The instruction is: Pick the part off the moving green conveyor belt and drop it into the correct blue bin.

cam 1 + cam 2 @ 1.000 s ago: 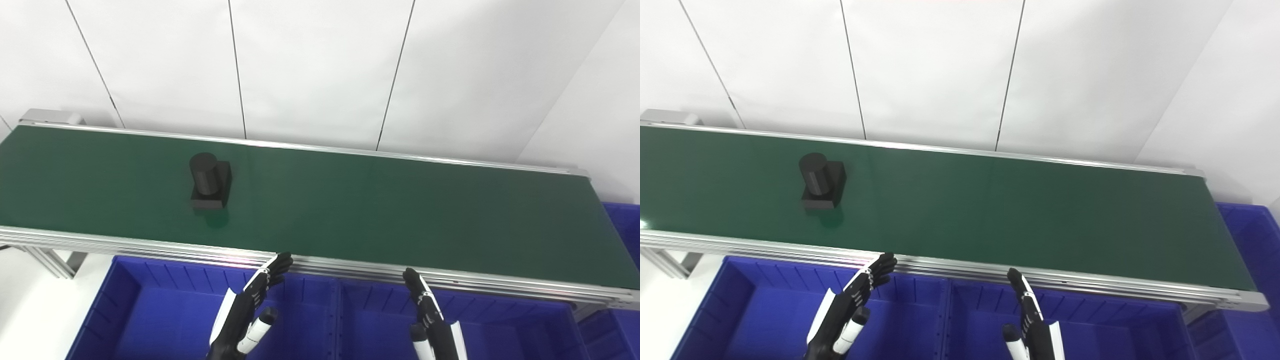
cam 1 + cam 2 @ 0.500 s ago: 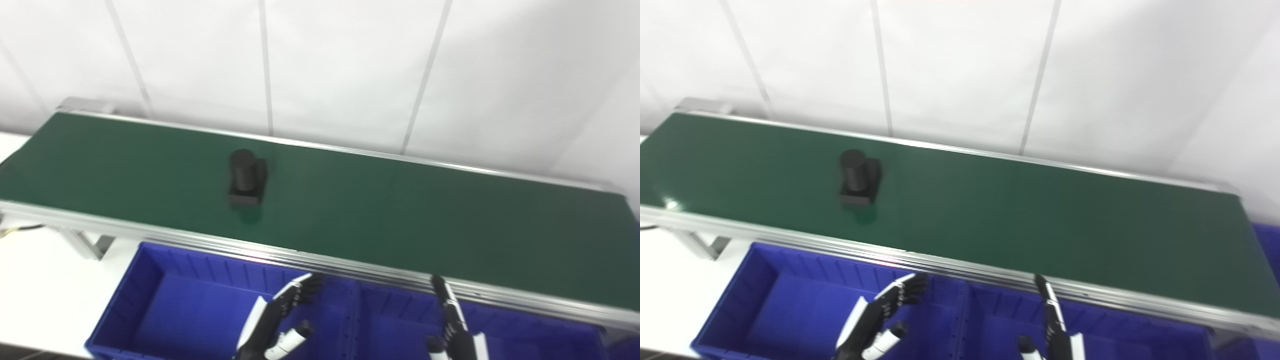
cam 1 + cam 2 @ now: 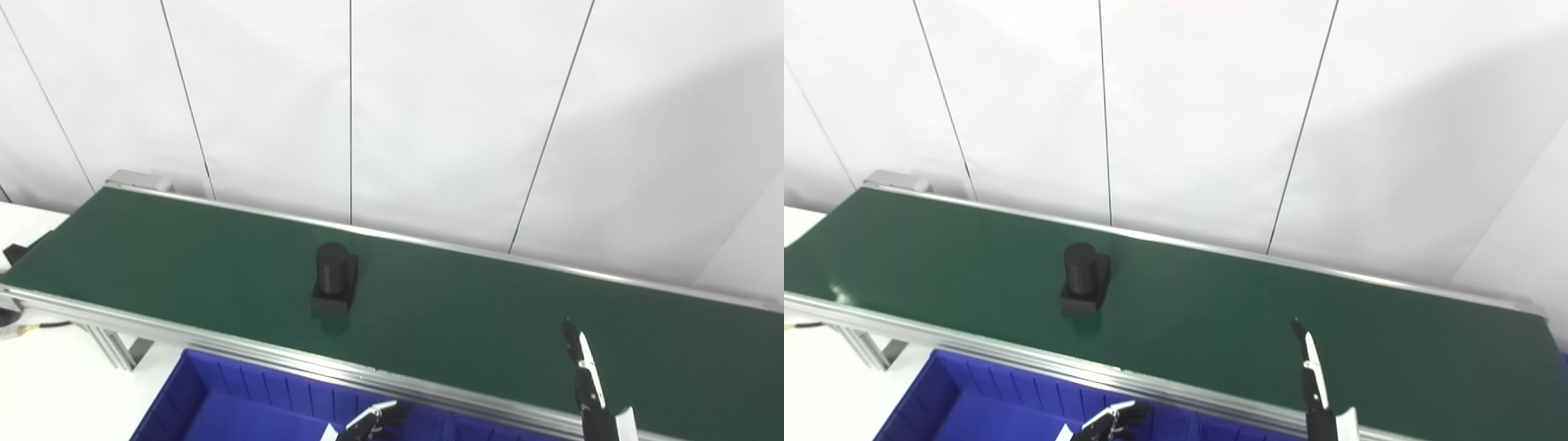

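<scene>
The part (image 3: 334,286) is a black cylinder standing on a square black base. It rides upright on the green conveyor belt (image 3: 184,257), left of the belt's middle. My right hand (image 3: 586,383) is open, its fingers stretched straight up over the belt's near strip, well to the right of the part. Of my left hand (image 3: 372,422) only the fingertips show at the bottom edge, below the belt's near rail and over a blue bin (image 3: 257,392). They are spread and hold nothing.
The belt has aluminium rails (image 3: 968,343) front and back and runs from upper left to lower right. A white panelled wall (image 3: 1182,122) stands right behind it. A metal leg (image 3: 113,349) and white floor lie at the lower left.
The camera has tilted up and swung left, so the bins have mostly left the picture. The part has ridden a little rightwards along the belt. My right hand has risen from the rail to over the belt.
</scene>
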Controlling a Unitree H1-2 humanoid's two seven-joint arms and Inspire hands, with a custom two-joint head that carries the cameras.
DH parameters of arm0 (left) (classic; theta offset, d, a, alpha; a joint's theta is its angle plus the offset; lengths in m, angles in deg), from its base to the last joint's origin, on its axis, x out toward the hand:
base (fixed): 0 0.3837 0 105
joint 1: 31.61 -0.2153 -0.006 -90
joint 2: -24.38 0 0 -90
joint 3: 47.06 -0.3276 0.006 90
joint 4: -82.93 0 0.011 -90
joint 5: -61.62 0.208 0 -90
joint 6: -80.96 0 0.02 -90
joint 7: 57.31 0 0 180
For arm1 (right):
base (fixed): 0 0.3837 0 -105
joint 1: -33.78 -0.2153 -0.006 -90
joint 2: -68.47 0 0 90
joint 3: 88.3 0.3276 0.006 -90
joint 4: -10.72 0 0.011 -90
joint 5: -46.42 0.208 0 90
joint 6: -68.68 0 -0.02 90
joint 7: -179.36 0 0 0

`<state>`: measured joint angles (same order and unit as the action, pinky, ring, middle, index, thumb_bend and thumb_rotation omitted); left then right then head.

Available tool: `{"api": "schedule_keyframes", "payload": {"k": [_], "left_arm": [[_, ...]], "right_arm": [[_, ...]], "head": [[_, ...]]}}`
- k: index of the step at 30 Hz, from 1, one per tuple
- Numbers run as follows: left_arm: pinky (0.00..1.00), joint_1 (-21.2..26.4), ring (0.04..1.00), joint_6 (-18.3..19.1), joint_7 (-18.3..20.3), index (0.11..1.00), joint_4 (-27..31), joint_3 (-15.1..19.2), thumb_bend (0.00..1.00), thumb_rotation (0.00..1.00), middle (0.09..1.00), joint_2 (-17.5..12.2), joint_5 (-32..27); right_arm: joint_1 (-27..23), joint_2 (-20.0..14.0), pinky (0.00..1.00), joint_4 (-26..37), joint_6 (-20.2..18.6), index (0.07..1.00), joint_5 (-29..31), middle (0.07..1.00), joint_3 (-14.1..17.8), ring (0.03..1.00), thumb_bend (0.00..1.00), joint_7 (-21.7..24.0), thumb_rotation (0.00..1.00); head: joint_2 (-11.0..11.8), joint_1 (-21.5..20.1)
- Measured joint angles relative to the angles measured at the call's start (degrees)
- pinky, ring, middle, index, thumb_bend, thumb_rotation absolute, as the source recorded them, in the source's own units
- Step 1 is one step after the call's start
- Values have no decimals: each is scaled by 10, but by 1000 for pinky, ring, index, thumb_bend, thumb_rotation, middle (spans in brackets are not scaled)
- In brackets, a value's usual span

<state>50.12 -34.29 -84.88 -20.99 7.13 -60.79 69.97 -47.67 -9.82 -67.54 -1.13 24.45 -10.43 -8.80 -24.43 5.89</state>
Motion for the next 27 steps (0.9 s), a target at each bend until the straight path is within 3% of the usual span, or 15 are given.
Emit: {"api": "schedule_keyframes", "payload": {"k": [6, 11, 13, 21, 27], "left_arm": [[709, 17, 778, 0, -47, 778, -1, -37, 796, 875, 795, -21, 9], [707, 21, 782, 0, -47, 781, -1, -42, 819, 880, 796, -29, 8], [714, 21, 788, 0, -46, 790, -2, -42, 825, 865, 802, -29, 4], [725, 21, 798, 0, -20, 799, -8, -32, 841, 884, 813, -30, -17], [735, 3, 803, 0, 31, 792, 29, -2, 871, 873, 813, -29, -36]], "right_arm": [[-55, -8, 889, 19, -81, 992, -17, 993, 14, 971, 936, 51, 949], [-107, -13, 861, 23, -128, 979, -37, 989, 12, 963, 879, 85, 904], [-121, -12, 827, 22, -149, 960, -51, 975, 6, 936, 851, 97, 842], [-180, 3, 747, -39, -220, 941, -103, 939, -16, 881, 866, 122, 737], [-241, 18, 770, -119, -246, 931, -129, 922, -25, 874, 899, 116, 710]], "head": [[4, -10], [4, -27], [5, -36], [-11, -84], [-23, -103]]}}
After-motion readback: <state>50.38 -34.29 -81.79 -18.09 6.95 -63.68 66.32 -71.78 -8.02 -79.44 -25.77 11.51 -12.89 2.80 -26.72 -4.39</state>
